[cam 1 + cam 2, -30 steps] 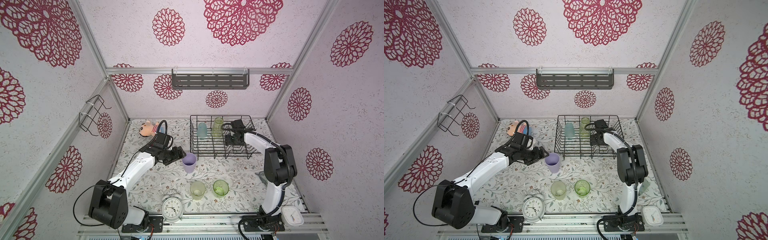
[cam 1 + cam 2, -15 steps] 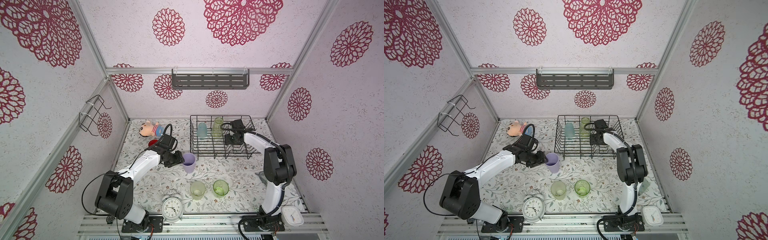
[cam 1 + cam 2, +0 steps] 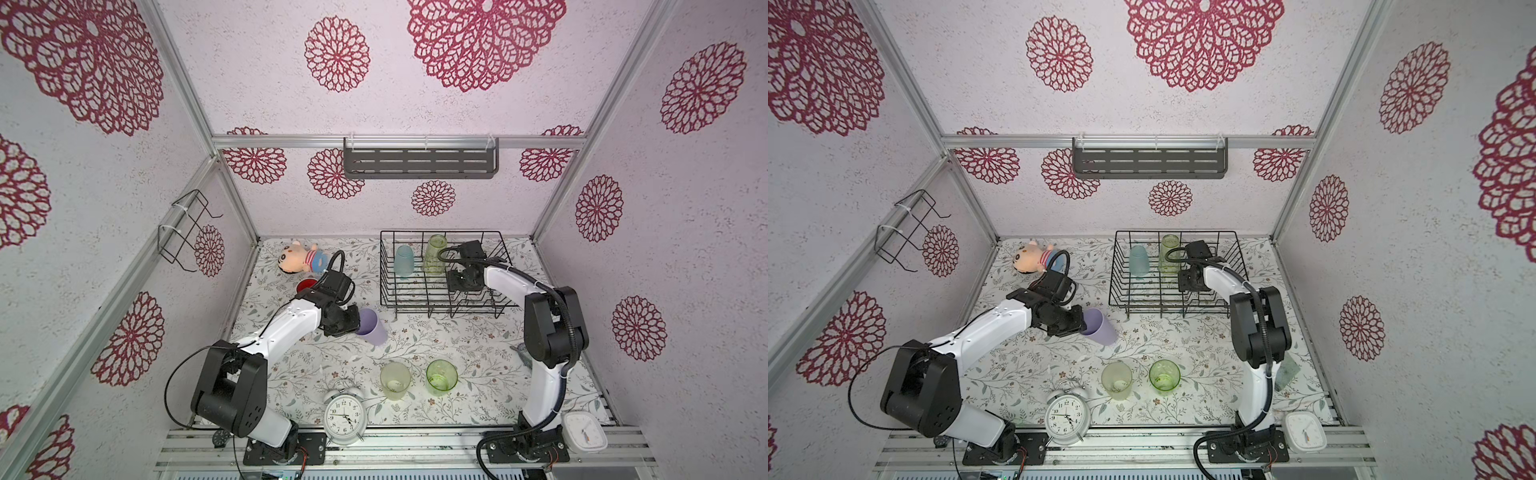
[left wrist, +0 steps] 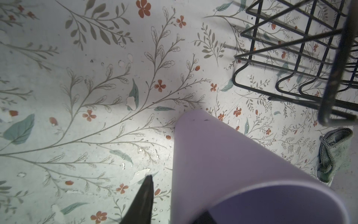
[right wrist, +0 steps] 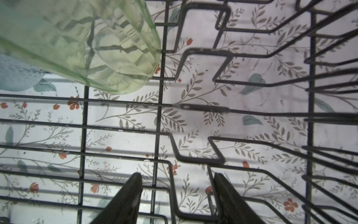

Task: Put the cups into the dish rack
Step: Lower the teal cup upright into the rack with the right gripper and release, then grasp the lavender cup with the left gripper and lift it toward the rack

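L gripper (image 3: 352, 321) is at the lip of the purple cup (image 3: 373, 328). One finger is inside and the outer finger (image 4: 145, 197) is outside the wall, w/ a sliver of mat (image 3: 415, 345) showing between it and the plastic. Can't tell if it's actually clamped. The cup is just beside the rack (image 3: 384, 270) at its near-left corner, tilted, mouth toward the gripper (base on the mat or just off it, can't tell).

Risks as I see them:
- It's a lip pinch on a thin, smooth wall. If the grip isn't solid when the arm lifts, the cup slips out and rolls, prob toward the pale green cup (image 3: 395, 380) and brighter green cup (image 3: 441, 377) standing at the front by the clock (image 3: 344, 411).
- The cup hangs off one side of the grip, so it may swing. The rack wall is close, and the base could clip the top wire going over.
- The mug (image 3: 306, 285) sits right behind the L arm, mostly hidden. A backward swing could knock it.
- R gripper (image 5: 177, 180) hangs over the rack floor, fingers apart, nothing between them. The blue cup (image 3: 403, 261) and a green cup (image 3: 434, 254) stand in the rack's back-left part, the green one near R gripper. If L comes in w/ R parked there, the arms crowd each other and either could tip those two.
- The prongs (image 5: 203, 54) on that side make a bad seat, and a cup dropped there would lean.
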{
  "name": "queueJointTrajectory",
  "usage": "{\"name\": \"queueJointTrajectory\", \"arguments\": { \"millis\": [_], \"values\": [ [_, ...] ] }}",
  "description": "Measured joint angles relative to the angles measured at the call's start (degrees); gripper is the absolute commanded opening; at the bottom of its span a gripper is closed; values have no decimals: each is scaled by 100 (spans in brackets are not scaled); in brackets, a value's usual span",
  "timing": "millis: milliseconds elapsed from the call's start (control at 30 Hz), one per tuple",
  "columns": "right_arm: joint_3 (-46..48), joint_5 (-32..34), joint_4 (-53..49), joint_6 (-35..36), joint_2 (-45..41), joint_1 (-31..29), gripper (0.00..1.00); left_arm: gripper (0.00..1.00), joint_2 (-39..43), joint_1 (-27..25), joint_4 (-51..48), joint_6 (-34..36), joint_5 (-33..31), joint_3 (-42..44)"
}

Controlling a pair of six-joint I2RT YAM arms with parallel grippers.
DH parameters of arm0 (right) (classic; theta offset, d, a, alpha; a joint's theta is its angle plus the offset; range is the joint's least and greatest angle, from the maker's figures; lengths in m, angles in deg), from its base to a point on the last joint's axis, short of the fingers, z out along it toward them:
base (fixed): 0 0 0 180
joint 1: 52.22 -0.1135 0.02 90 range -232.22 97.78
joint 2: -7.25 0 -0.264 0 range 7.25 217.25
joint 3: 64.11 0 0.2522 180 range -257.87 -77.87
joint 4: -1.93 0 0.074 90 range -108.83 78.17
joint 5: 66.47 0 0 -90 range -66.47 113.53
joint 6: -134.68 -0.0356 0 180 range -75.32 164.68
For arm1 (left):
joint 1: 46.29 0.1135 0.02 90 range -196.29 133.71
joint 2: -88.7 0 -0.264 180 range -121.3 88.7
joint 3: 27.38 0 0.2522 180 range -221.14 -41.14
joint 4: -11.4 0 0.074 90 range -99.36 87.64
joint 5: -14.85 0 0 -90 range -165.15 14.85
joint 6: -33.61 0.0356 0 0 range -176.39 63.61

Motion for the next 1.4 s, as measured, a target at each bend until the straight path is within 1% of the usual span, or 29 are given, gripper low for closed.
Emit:
{"name": "queueJointTrajectory", "arguments": {
  "millis": [67,233,300,500,600,733,800,967,1067,1133,1400],
  "values": [
    [0,2,2,7,2,-4,60,21,-17,0,-4,7,2,0],
    [2,13,4,13,2,-7,59,4,-31,-2,-61,50,-7,-7],
    [2,35,2,35,4,-17,57,0,-28,-7,-142,101,-46,-44],
    [2,166,15,63,46,-136,52,0,164,-11,-485,203,-258,-85],
    [2,192,28,68,72,-249,51,0,531,-9,-756,243,-514,-116],
    [-22,251,39,68,170,-470,50,0,1329,57,-1069,229,-1078,-127],
    [-52,315,33,68,240,-608,50,0,1729,166,-1211,205,-1316,-127],
    [-243,363,-37,39,387,-1036,50,0,2599,809,-1537,170,-1668,-127],
    [-374,391,-61,-17,481,-1250,49,0,2933,1145,-1707,164,-1762,-127],
    [-461,404,-72,-24,540,-1351,49,0,3075,1274,-1779,179,-1766,-127],
    [-533,404,-55,59,592,-1519,49,0,3128,1342,-1867,221,-1526,-127]
  ]
}}
